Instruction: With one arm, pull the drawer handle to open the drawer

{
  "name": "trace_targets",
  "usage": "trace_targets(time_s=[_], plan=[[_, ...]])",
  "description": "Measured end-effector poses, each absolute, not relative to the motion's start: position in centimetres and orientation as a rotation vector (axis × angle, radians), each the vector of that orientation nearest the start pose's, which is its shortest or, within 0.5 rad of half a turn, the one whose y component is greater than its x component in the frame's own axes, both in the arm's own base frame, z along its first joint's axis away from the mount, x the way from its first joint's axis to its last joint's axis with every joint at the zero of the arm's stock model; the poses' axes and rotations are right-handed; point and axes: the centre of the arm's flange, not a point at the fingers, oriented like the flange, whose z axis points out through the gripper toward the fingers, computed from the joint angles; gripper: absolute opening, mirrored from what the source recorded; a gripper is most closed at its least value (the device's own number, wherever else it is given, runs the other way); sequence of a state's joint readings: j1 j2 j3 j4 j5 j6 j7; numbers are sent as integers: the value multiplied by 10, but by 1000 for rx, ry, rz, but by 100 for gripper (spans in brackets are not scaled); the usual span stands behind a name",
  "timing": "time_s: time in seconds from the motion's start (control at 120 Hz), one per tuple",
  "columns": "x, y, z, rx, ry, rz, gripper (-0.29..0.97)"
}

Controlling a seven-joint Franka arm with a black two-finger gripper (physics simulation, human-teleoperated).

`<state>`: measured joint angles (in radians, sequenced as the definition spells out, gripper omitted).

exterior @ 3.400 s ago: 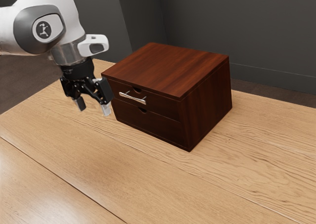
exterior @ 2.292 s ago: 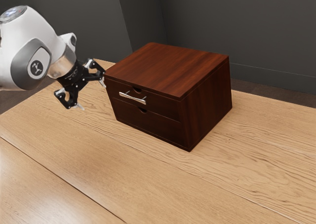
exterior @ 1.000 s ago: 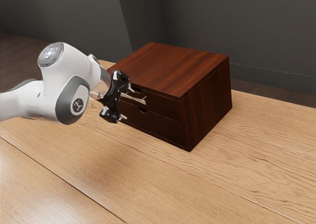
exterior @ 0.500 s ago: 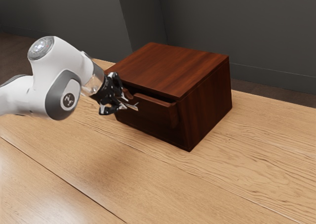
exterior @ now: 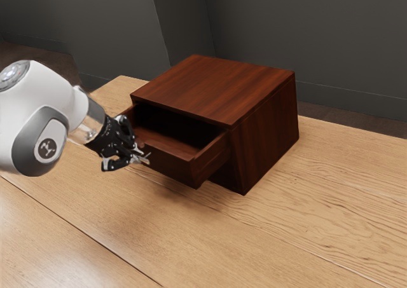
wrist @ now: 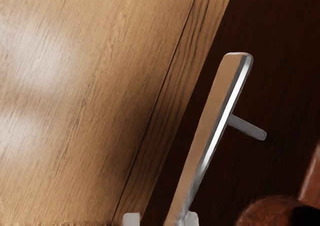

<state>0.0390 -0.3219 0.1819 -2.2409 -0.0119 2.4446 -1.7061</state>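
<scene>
Standing well out of the cabinet [exterior: 222, 88], the top drawer [exterior: 184, 149] is open: its front juts toward the exterior view's left, clear of the cabinet's front edge, and a dark hollow shows behind it under the cabinet's top. The drawer's near corner overhangs the worktop [exterior: 254, 237] without touching it.

A thin metal handle [wrist: 210, 141] sits on the drawer front; the wrist view shows its flat bar standing off the dark wood on a short post, one end of the bar free. The pincer [exterior: 130, 156] is at this handle, just off the drawer front. Whether it is clenched on the bar or only set about it, I cannot tell.

Behind the pincer, the white arm [exterior: 38, 126] comes in low from the exterior view's left, close above the worktop.

Bare planks lie in front of the drawer and to the exterior view's right of the cabinet. The worktop's far edge runs close behind the cabinet, with dark walls [exterior: 305, 27] beyond.
</scene>
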Motion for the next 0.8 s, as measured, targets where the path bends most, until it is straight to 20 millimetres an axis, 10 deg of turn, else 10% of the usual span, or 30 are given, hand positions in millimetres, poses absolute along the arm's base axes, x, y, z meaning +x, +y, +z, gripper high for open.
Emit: trace_targets(time_s=[0.367,0.8], plan=[[428,113,558,1473,2257,509,-12],[409,94,568,1467,2239,551,-7]])
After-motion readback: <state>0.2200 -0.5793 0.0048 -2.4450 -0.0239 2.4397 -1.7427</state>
